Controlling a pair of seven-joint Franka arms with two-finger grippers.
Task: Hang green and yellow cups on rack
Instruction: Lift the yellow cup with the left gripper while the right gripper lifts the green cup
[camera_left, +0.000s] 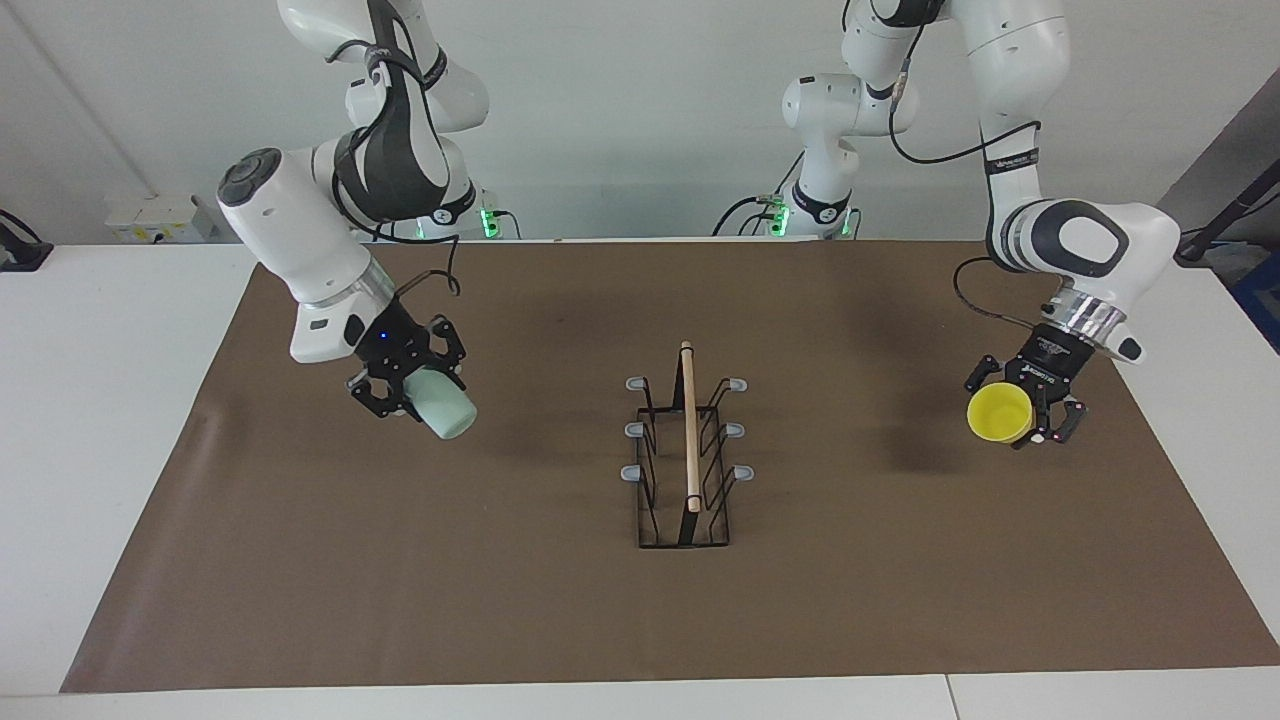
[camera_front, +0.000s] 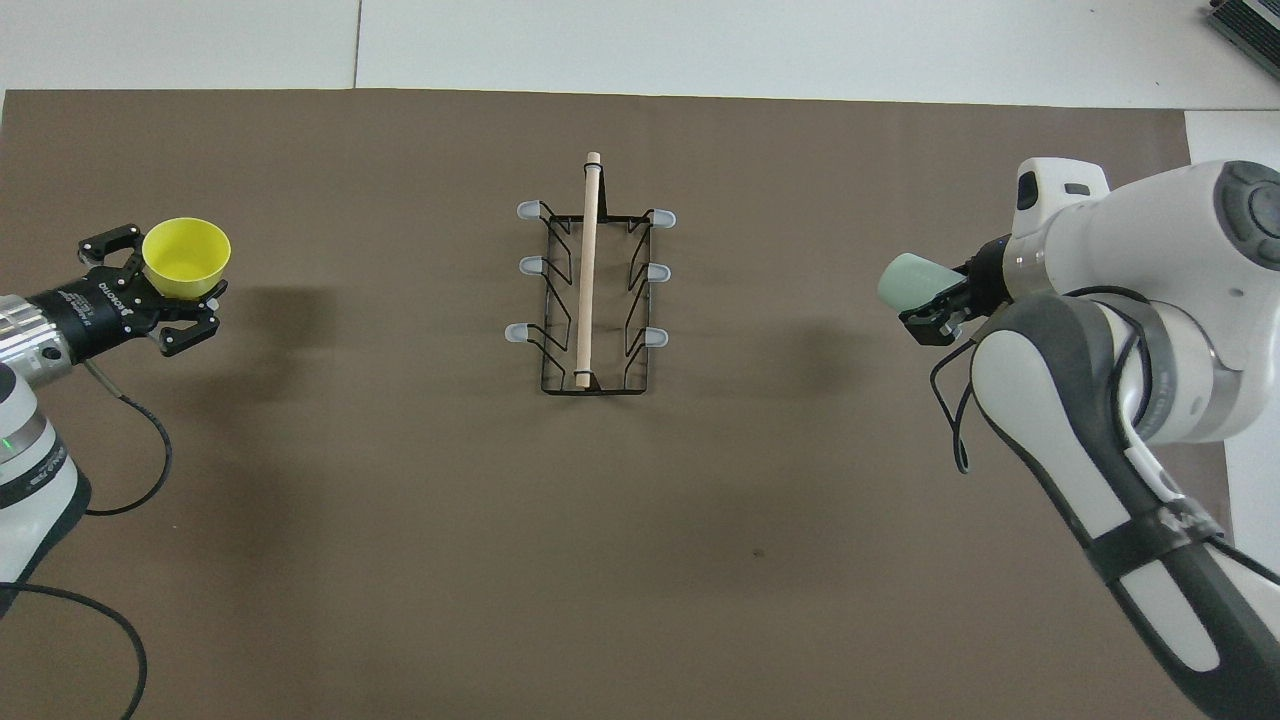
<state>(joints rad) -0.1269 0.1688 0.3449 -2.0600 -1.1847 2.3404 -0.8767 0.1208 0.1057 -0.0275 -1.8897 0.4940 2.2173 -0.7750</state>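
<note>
Nearest the robots, both cups hang in the air over the brown mat (camera_left: 560, 610) that covers the table (camera_left: 110, 400); the right pincer (camera_left: 408, 392), toward the right arm's end, is clenched on the green cup (camera_left: 443, 410), which lies tilted with its closed base pointing toward the rack; the left pincer (camera_left: 1022, 418), toward the left arm's end, grasps the yellow cup (camera_left: 998, 413) around its body, the mouth turned up in the overhead view (camera_front: 186, 258); each cup is well apart from the rack; between them, the rack (camera_left: 686, 460) stands on the middle of the mat, its wooden rod (camera_left: 689, 425) running away from the robots, grey-tipped pegs (camera_left: 637, 429) on both sides bare.
</note>
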